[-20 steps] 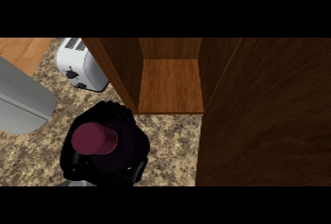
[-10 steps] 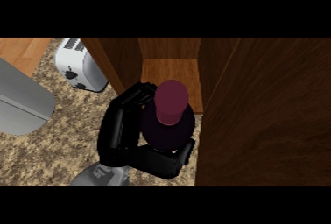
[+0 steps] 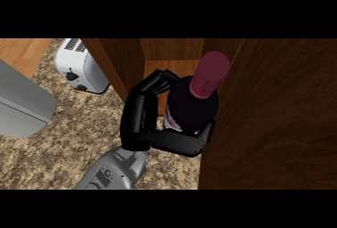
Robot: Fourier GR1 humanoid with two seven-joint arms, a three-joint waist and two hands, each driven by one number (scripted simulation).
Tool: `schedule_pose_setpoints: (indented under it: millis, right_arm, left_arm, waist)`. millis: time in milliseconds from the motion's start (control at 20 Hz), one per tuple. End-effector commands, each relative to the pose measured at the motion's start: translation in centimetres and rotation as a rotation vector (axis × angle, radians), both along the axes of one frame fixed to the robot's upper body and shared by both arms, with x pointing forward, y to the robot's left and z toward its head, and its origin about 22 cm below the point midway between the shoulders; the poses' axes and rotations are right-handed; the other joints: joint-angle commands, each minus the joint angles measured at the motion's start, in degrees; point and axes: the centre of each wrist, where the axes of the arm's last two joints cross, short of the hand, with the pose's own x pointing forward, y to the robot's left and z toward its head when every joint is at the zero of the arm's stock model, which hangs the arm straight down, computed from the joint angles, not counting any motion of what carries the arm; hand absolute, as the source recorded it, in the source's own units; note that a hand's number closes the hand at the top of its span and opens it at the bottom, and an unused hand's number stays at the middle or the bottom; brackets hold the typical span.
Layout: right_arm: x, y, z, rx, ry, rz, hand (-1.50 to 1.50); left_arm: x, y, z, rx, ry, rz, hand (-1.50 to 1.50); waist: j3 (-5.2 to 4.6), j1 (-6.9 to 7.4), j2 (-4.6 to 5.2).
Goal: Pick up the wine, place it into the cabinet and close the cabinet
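**A:** Head view: where's the wine (image 3: 192,107)?

**B:** In the left hand (image 3: 135,122). Fingers curl round the far side of the body, thumb across the near side. The bottle is near upright, with the cap leaning toward the cabinet (image 3: 121,62) opening.

**A:** Inside yet?

**B:** At the mouth, I'd say. The thumb hides the base, so I can't tell if it's on the shelf (image 3: 153,67) or above it.

**A:** Why the low side grip?

**B:** Likely to keep the neck free and the hand off the frame going in. It's tight though: the bottle is right against the dark wood panel (image 3: 270,116) on the right, probably the open door.

**A:** Right hand?

**B:** Not in view. The toaster (image 3: 82,67) sits on the counter (image 3: 66,138) left of the cabinet, apart from the arm.
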Motion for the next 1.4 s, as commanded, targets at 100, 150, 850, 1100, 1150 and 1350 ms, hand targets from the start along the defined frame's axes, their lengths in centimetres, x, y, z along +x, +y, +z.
schedule_pose_setpoints:
  millis: [100, 150, 850, 1100, 1150, 1350]
  right_arm:
    - [-2.3, -0.7, 2.2, 0.042, -0.047, 0.046, -1.5]
    - [-3.1, -0.1, 1.4, 0.055, -0.056, 0.053, -1.5]
    - [-3.7, -1.3, 1.6, 0.035, -0.047, 0.034, -1.5]
    - [-3.1, 0.0, 2.1, 0.04, -0.052, 0.047, -1.5]
    - [-3.0, -0.3, 0.6, 0.06, -0.055, 0.059, -1.5]
    - [-2.2, -0.2, 2.2, 0.048, -0.07, 0.042, -1.5]
  left_arm:
    - [1.0, -1.1, -1.1, 0.037, -0.029, 0.037, 1.5]
    - [2.0, -0.2, -0.9, 0.024, -0.011, 0.033, 1.5]
    - [1.0, -0.9, -4.9, -0.017, 0.04, 0.092, 1.5]
    - [3.2, -0.9, -5.5, 0.058, 0.022, 0.117, 1.5]
    - [3.8, -0.5, -8.1, 0.096, 0.005, 0.133, 1.5]
    - [5.4, 0.6, -8.9, 0.073, 0.025, 0.15, 1.5]
  waist:
    - [-0.02, 0.05, 0.04]
    - [-0.01, 0.0, 0.03]
    - [0.01, 0.04, -0.11]
    - [-0.02, 0.35, -0.08]
    - [0.0, -0.52, 0.12]
    - [-0.06, -0.08, 0.16]
